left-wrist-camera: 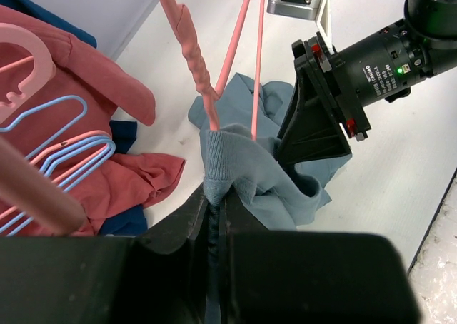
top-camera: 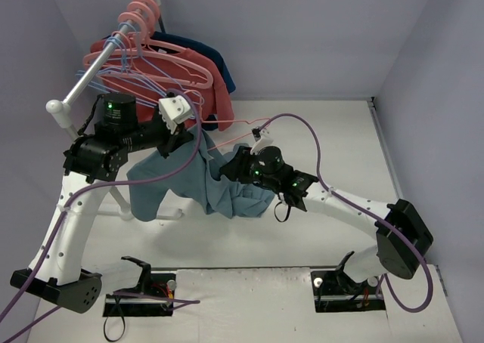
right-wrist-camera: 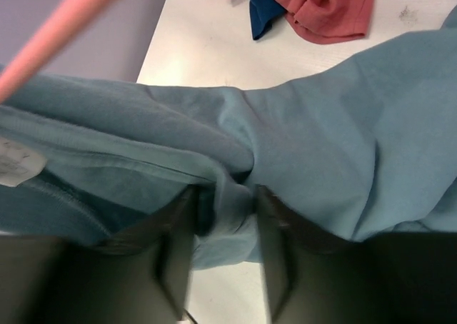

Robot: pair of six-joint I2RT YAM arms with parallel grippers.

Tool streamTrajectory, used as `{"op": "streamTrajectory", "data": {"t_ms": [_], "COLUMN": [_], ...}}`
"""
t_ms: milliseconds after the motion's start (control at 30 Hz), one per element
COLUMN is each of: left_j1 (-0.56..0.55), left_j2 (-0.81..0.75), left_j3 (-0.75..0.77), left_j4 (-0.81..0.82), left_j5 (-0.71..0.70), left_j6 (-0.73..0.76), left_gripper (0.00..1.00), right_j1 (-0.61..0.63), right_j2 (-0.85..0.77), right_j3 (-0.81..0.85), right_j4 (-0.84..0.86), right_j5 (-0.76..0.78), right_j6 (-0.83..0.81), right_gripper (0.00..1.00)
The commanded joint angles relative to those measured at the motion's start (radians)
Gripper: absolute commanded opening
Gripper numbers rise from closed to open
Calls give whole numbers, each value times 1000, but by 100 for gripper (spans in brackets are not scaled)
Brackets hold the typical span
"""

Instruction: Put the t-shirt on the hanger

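Note:
The teal t-shirt hangs bunched between both grippers above the table. My left gripper is shut on its ribbed collar. The thin pale pink hanger runs down into the collar opening; in the left wrist view one of its arms enters the cloth just above my fingers. My right gripper is closing on a fold of the t-shirt between its fingers, just right of the collar. The hanger's hook shows beside my left gripper in the top view.
A clothes rack rail stands at the back left with salmon-pink hangers and lavender-blue hangers. A coral-red shirt and a navy garment hang on it. Walls close in the back and right.

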Motion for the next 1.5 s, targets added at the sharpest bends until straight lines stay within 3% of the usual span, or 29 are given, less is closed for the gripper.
{"op": "streamTrajectory", "data": {"t_ms": [0,200,500,867,1067,1200,1367,1467], "left_j1": [-5,-5,-5,-5,-11,-54,-234,-274], "left_j2": [-41,-86,-144,-152,-102,-50,18,55], "left_j3": [12,-44,-164,-226,-190,-112,32,137], "left_j4": [93,93,100,97,96,95,98,107], "left_j5": [0,-41,-22,-48,-76,-170,-338,-315], "left_j6": [-8,-16,2,42,49,43,52,41], "left_gripper": [0,0,0,0,0,0,0,0], "right_j1": [6,-37,-228,-468,-461,-427,-334,-281], "right_j2": [-12,-91,-220,-135,-80,-69,-31,-6], "right_j3": [17,-28,-42,136,296,372,506,613], "right_j4": [84,-36,-161,-290,-388,-409,-473,-495], "right_j5": [15,89,10,-149,-186,-187,-139,-103], "right_j6": [-16,-126,-202,-376,-460,-475,-496,-544], "right_gripper": [23,0,0,0,0,0,0,0]}}
